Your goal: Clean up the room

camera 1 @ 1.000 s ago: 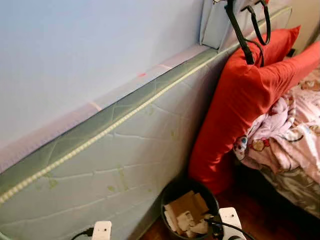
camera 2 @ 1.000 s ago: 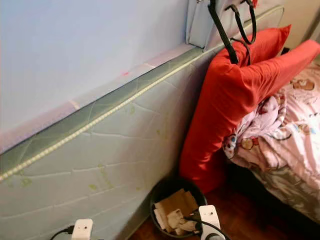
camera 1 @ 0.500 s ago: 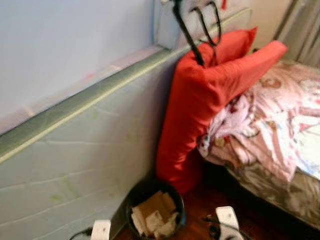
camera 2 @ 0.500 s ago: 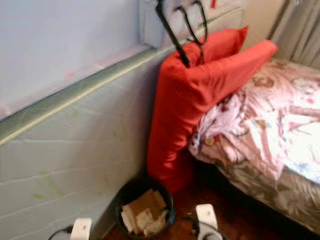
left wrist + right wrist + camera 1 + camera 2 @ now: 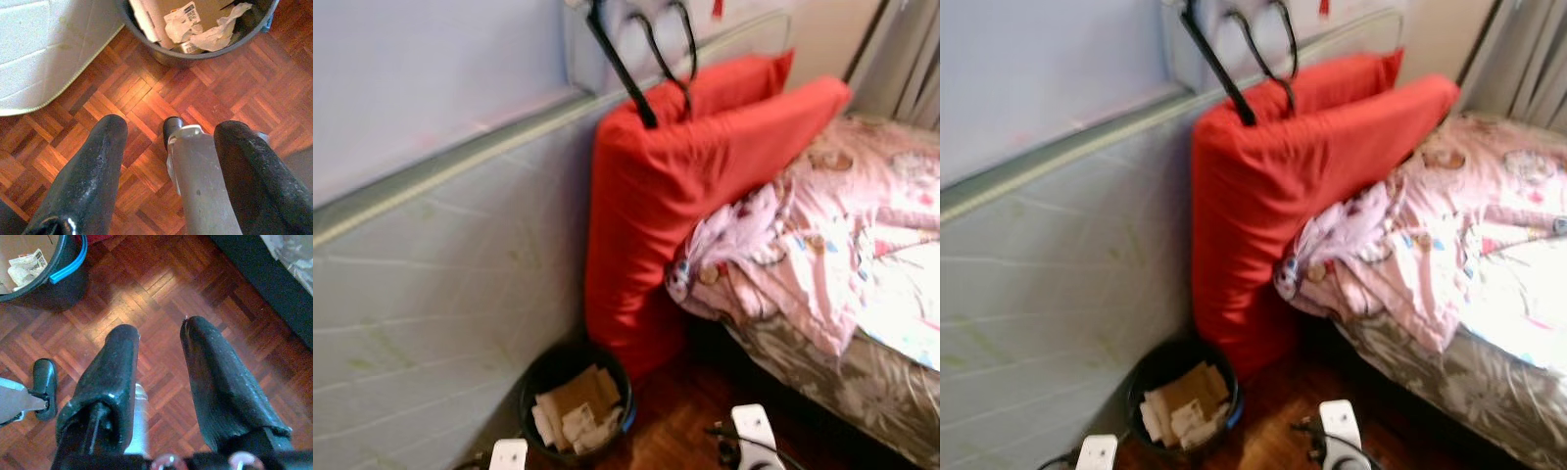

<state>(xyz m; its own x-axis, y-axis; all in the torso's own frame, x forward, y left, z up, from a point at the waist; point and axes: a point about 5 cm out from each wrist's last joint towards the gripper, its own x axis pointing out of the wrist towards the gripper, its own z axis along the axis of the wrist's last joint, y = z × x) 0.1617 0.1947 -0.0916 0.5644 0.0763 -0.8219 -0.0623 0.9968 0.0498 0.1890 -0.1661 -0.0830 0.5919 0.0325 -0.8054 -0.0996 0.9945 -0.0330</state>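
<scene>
Both arms are moving over the parquet floor (image 5: 161, 279): left tool (image 5: 168, 161) and right tool (image 5: 159, 377) each hold their fingers apart, empty. Round black bin of cardboard and paper scraps (image 5: 573, 406) stands between upright quilted mattress (image 5: 431, 294) and large red pillow (image 5: 675, 186), probably the drop point for rubbish. Rumpled pink bedding (image 5: 832, 235) is unmade.

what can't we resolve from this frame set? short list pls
- Black bin: eye views show cardboard and paper on top; what lies beneath is hidden.
- Label print on the scrap in the bin: too small, left wrist view.
- Bed: cut off by the right edge.
- Bag hanging above the red pillows: top cropped, and eye views are blurred.
</scene>
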